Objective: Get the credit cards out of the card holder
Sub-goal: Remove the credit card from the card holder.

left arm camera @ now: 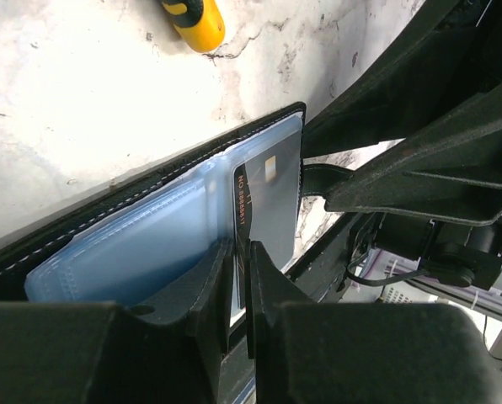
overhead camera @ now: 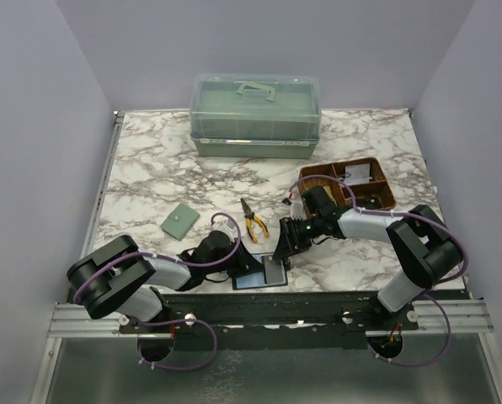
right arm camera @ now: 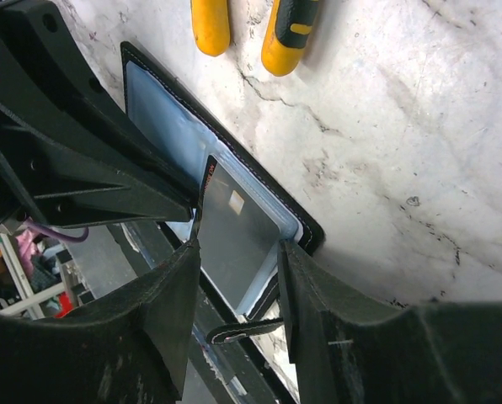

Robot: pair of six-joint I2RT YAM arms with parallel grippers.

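**Both grippers meet over the open card holder at 6 o'clock**

A white, grey-veined marble table [overhead camera: 192, 160] sits between plain lavender walls [overhead camera: 32, 126]. A green toolbox [overhead camera: 255, 114] stands at 12 o'clock, a brown tray [overhead camera: 389, 187] at 3 and a sage-green wallet [overhead camera: 179, 222] at 9. Yellow-handled pliers [overhead camera: 253, 224] lie near the centre. The card holder [overhead camera: 264, 273] lies open at 6 o'clock, by the near edge.

The wrist views show its blue-grey lining and a grey credit card [left arm camera: 272, 202] poking out of a pocket. Both wrist views show the stitched strap [right arm camera: 242, 330].

Both arms lie low and folded inward, the left from 8 o'clock and the right from 4. On the left gripper [left arm camera: 240, 248], the card's dark striped edge runs into the thin slit between the nearly closed jaws. Whether they pinch it I cannot tell. The right gripper [right arm camera: 238, 252] is released, its jaws standing wide astride the card.
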